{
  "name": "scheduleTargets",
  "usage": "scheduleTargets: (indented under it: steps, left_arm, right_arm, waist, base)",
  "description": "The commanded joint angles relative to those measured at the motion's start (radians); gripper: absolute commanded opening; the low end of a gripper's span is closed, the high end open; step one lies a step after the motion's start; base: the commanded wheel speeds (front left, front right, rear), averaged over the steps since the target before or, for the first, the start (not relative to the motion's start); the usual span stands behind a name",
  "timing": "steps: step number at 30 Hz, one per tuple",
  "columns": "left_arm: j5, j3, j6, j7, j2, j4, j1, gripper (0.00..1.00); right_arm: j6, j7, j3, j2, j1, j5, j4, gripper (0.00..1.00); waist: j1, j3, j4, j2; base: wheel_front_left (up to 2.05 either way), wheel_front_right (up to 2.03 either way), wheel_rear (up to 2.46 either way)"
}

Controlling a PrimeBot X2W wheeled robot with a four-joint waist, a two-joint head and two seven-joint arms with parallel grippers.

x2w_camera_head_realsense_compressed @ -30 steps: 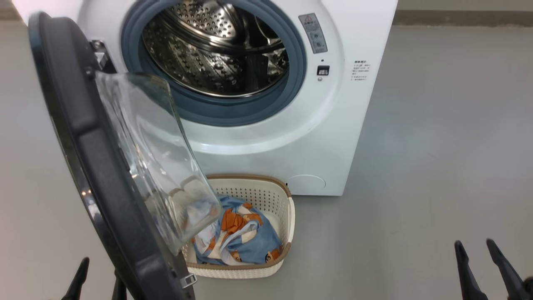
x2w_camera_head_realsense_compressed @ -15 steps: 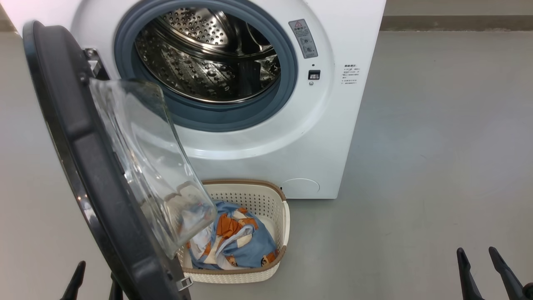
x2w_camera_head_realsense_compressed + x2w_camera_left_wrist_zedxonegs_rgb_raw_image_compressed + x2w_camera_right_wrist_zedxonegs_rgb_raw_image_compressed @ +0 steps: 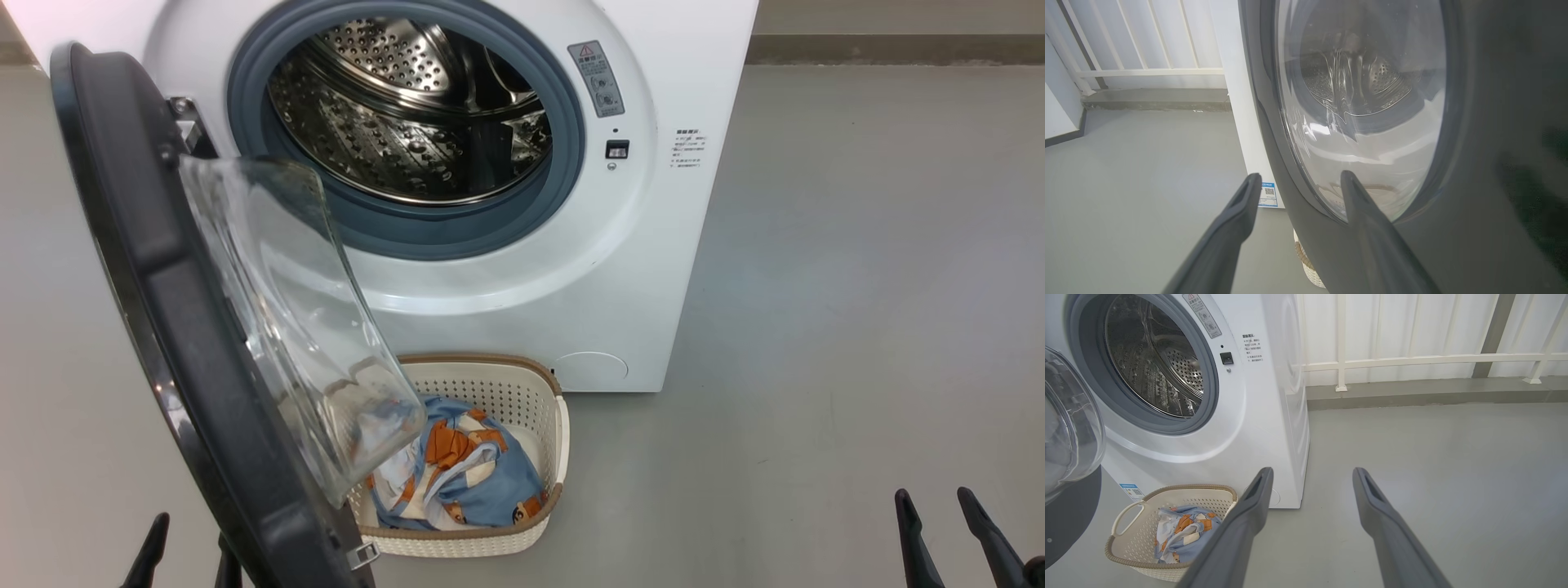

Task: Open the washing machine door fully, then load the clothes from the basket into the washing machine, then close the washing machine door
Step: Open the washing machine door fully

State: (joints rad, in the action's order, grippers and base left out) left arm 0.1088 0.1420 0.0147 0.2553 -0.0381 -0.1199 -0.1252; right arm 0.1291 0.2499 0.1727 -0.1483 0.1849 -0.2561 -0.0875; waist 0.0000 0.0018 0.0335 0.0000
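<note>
A smooth matte grey floor (image 3: 857, 286) lies evenly lit, with only soft shadows. Along its far edge runs a low grey concrete kerb (image 3: 1412, 394) carrying a white railing of thin bars (image 3: 1341, 343) before a pale ribbed wall (image 3: 1404, 322). A dark grey upright post (image 3: 1492, 335) crosses the railing. In the left wrist view, a white side wall (image 3: 1057, 102) with a dark skirting strip (image 3: 1063, 137) meets the kerb.

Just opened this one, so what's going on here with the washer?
A two-armed robot faces the washing machine. The washing machine door stands swung open toward it, and the drum holds nothing. The clothes lie in the basket on the floor in front of the machine. The left gripper is open beside the door's outer face, and the right gripper is open off to the right. Neither holds anything, so loading has not begun.
</note>
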Motion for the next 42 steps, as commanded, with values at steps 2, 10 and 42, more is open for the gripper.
scheduleTargets:
  steps: [2,10,42]
  left_arm:
    - [-0.01,0.031,-0.003,0.006,-0.012,0.021,0.016,1.0]
    - [-0.007,0.026,-0.007,0.006,-0.012,0.022,0.014,1.0]
    - [0.01,0.034,-0.038,0.006,-0.012,0.664,0.18,0.0]
  right_arm:
    - [0.002,0.012,-0.02,-0.018,-0.015,0.011,0.016,1.0]
    - [0.002,0.012,-0.013,-0.023,-0.016,0.014,-0.006,1.0]
    - [0.002,0.012,-0.007,-0.025,0.0,-0.009,-0.04,1.0]
  waist:
    - [0.0,-0.001,-0.001,0.0]
    - [0.0,-0.004,0.001,0.0]
    - [0.0,-0.023,0.075,0.0]
  base:
    - [0.0,0.0,0.0]
    - [0.0,0.0,0.0]
    - [0.0,0.0,0.0]
